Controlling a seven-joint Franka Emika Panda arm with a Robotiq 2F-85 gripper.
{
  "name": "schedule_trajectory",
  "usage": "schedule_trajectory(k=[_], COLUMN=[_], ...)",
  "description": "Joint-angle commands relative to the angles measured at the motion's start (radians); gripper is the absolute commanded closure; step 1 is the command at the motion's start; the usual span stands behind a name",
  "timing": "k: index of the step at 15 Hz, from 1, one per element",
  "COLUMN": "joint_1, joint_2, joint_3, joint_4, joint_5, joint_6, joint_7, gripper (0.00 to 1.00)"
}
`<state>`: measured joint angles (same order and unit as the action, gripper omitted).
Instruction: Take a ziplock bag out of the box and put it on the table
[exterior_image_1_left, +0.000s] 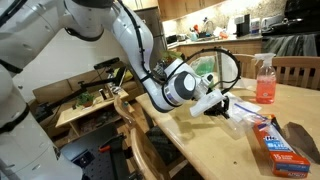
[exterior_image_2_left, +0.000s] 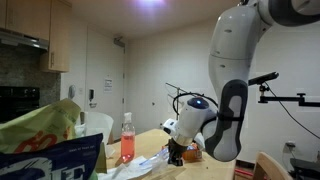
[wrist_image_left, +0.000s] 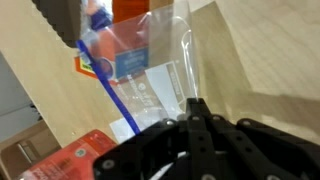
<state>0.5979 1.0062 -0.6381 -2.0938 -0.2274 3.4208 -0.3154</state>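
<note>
Pinching ziplock bag (wrist_image_left: 150, 55) in fully closed pincer (wrist_image_left: 197, 104); bag trailing lengthwise ahead of jaws, low over table (exterior_image_1_left: 190, 142), box (exterior_image_1_left: 274, 138) near.

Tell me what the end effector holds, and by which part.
The end effector is shut on the ziplock bag, pinching it at one edge.

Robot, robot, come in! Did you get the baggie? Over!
Gripper shut on the ziplock bag. Bag out of the box, hanging over the table. Spray bottle stands apart, not in the way.
</note>
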Motion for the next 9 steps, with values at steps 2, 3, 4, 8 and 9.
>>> schedule_trajectory(k=[2,3,4,8,9], joint_1=[-0.21,-0.234,-0.213,-0.195,-0.185], joint_2=[-0.079,-0.076,-0.058,-0.041,-0.038], joint_3=[0.198,0.219,0.197,0.161,0.15], joint_4=[0.06,0.076,0.09,0.121,0.125], joint_5=[-0.172,-0.189,-0.185,-0.209,-0.217], joint_6=[-0.13,-0.17,-0.199,-0.251,-0.257], joint_7=[-0.151,-0.162,-0.156,-0.129,-0.125], gripper=[1.0,1.0,0.74,0.52,0.44])
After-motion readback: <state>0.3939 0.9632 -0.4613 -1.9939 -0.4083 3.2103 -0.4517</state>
